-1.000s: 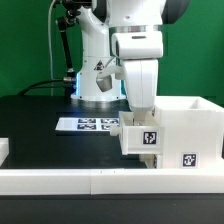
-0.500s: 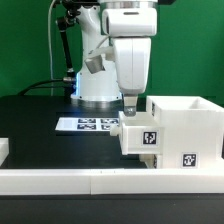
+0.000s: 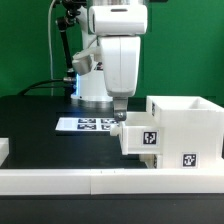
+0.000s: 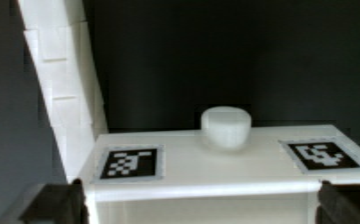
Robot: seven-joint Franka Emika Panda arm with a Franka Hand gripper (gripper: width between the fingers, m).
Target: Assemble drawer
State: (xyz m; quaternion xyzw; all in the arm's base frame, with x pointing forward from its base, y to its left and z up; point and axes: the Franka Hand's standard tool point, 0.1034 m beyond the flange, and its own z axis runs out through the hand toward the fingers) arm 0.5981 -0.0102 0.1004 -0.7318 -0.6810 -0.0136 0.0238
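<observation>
Black table (image 3: pixel 30 118) bears drawer (image 3: pixel 170 135), marker board (image 3: pixel 88 125).

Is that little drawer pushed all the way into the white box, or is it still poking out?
Still poking out. In the exterior view the small tray juts from the housing toward that view's left, its tagged front clear of the housing's wall.

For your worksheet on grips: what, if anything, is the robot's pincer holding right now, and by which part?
Nothing can be seen held. The pincer hangs just above the drawer tray; it is open.
</observation>
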